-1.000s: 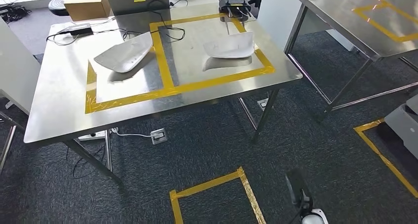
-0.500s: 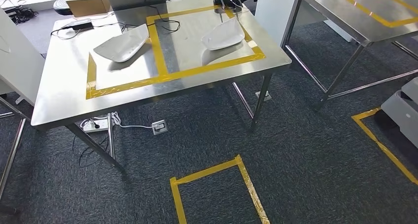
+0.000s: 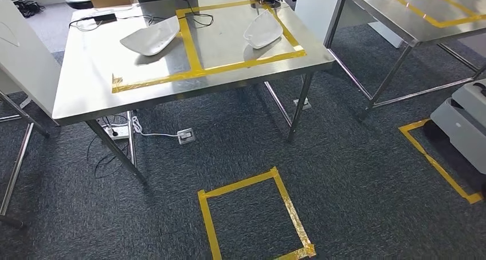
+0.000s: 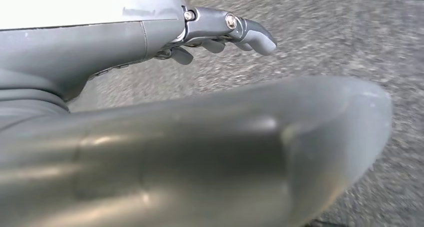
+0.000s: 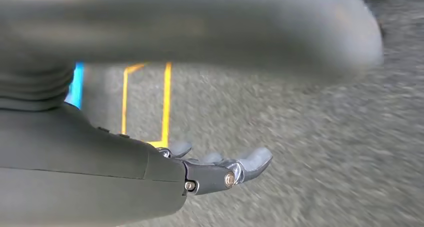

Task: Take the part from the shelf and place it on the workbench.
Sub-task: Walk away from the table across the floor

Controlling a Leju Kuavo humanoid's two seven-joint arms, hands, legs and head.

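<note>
Two white curved shell parts lie on the steel workbench ahead. One part rests in the left yellow-taped square, the other part in the right square. My left hand hangs over grey carpet, its fingers apart and nothing in it. My right hand also hangs over the carpet with its fingers apart and holds nothing. Both hands are well away from the bench.
A second steel table stands at the right. A yellow tape square marks the carpet in front of me, another tape corner at right beside a grey unit. Cables and a power strip lie under the bench. A white panel stands at left.
The whole view has shifted: the camera moved, so the bench now sits farther away and higher in the picture. The dark object seen low in the picture a second ago is gone from it.
</note>
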